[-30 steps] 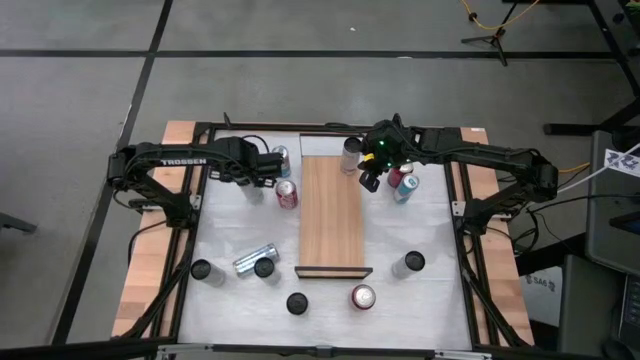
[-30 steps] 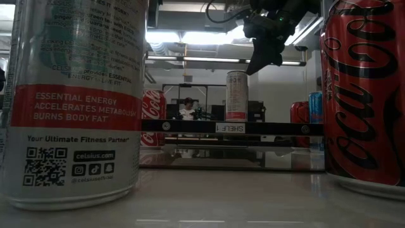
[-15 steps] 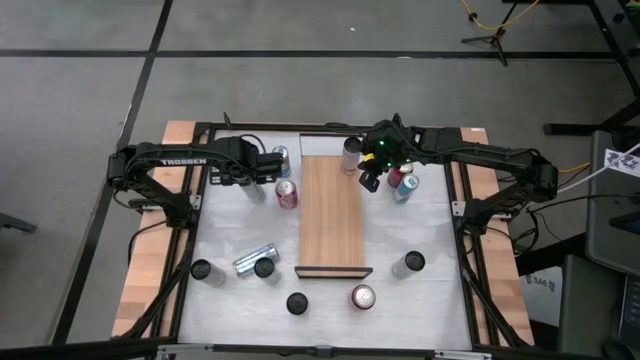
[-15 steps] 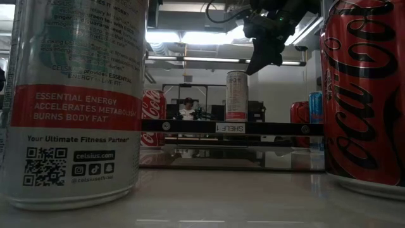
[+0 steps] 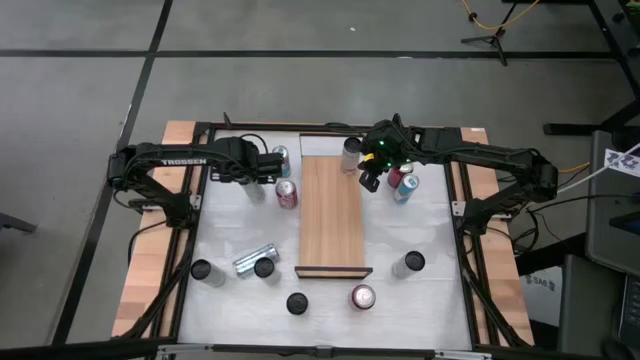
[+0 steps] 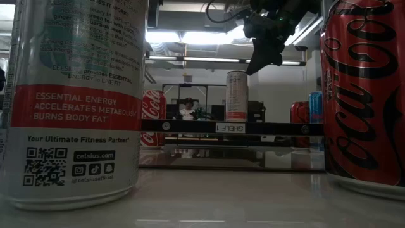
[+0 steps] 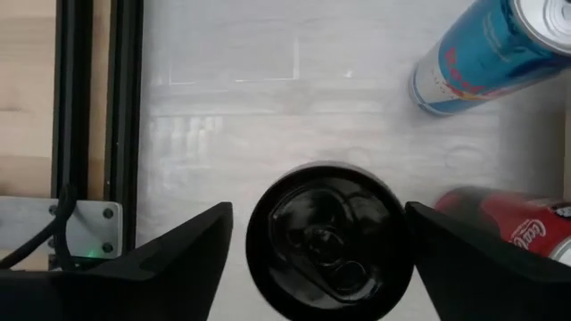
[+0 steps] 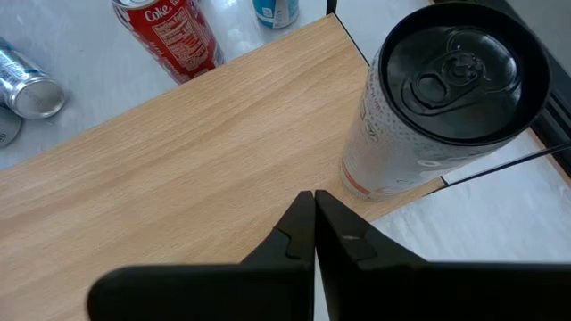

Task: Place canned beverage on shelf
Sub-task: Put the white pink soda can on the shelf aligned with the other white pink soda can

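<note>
The left tool (image 7: 321, 259) points straight down at the surface (image 5: 330, 285), its two fingers (image 7: 178, 259) spread wide on either side of a black-topped can (image 7: 330, 236) that stands upright between them with a narrow gap at the left finger only, so nothing is gripped. In the high view this left tool (image 5: 262, 172) sits at the end of an arm that reaches in level from the left side, elbow bent back toward the frame, and ends just left of the shelf (image 5: 331, 215) near the shelf's far end. A blue can (image 7: 486, 49) and a red cola can (image 7: 513, 227) stand close by, the red one (image 5: 287, 193) just beside the shelf's left edge. The right tool (image 8: 314, 223) hangs over the shelf's far right corner with its fingers pressed together and empty; its arm stretches in from the right side and tips downward at the wrist (image 5: 375, 165). A tall white can (image 8: 437, 98) stands upright on that far end of the shelf, just beyond the closed tips. The shelf, a long light wooden plank, lies along the middle of the surface with its dark lip (image 5: 334, 271) at the near end. Other cans stand scattered around the near end of the shelf, and one silver can (image 5: 255, 258) lies on its side to the left of it.
</note>
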Robot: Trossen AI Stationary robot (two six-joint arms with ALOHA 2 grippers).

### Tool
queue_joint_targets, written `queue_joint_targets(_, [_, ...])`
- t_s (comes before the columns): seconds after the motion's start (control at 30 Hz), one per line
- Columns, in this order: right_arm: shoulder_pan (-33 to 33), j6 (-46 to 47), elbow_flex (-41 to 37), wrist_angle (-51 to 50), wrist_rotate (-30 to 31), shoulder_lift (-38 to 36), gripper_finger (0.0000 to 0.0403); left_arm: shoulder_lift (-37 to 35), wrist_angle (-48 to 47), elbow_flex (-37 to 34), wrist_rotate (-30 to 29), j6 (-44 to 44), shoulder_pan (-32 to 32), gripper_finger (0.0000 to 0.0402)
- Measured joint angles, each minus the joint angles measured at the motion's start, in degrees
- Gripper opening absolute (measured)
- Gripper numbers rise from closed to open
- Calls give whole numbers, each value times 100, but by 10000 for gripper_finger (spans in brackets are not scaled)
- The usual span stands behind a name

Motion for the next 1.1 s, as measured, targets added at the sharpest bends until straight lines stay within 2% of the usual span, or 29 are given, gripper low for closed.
queue_joint_targets(0.33, [0, 0, 0, 2, 0, 0, 1, 0, -4, 0, -55, 316, 4, 380])
queue_joint_targets(0.7, [0, 0, 0, 1, 0, 0, 1, 0, 358, 0, -35, 956, 4, 391])
queue_joint_targets(0.87, [0, 0, 0, 0, 0, 0, 1, 0, 543, 0, -33, 1566, 2, 391])
queue_joint_targets(1.1, [0, 0, 0, 1, -1, 0, 1, -2, 551, 0, -26, 3223, 0, 391])
